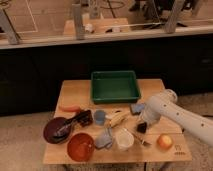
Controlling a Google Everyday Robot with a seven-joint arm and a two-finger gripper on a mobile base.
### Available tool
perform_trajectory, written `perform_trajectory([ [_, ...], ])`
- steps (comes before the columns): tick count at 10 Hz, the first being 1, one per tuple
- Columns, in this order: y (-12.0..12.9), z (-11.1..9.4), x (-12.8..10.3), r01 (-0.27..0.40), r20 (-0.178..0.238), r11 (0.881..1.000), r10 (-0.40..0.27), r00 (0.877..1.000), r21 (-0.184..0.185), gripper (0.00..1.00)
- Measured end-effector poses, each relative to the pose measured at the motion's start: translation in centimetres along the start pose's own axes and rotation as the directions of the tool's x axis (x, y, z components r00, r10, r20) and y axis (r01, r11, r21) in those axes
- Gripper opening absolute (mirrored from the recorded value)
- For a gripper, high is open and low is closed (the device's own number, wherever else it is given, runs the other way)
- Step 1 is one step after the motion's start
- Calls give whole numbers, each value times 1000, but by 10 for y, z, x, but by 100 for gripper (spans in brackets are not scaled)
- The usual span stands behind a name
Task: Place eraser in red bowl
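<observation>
The red bowl (pixel 80 146) stands at the table's front left, bright orange-red and empty inside. My gripper (pixel 142 124) hangs at the end of the white arm (pixel 170 111), which comes in from the right, and is low over the table right of the middle. A small black block (pixel 142 128), apparently the eraser, lies right at the gripper's tip; I cannot tell whether it is held. The gripper is well to the right of the bowl, with a sponge and a cup between them.
A green tray (pixel 114 86) sits at the back. A maroon dish with a black utensil (pixel 56 130) is at the left. Also there: a blue cup (pixel 100 117), a banana (pixel 119 118), a blue-grey sponge (pixel 104 139), a clear cup (pixel 124 140), and an orange fruit (pixel 164 141).
</observation>
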Motion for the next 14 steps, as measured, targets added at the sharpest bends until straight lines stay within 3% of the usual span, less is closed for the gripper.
perform_trajectory([
  [2, -7, -39, 1, 1, -15, 999, 0, 1000, 37, 0],
  [4, -21, -92, -9, 26, -17, 997, -25, 1000, 78, 0],
  [5, -27, -106, -15, 40, -14, 995, -39, 999, 86, 0],
  [12, -33, -107, -18, 57, -12, 994, -56, 998, 89, 0],
  [14, -47, -108, -37, 136, -14, 986, -135, 991, 99, 0],
])
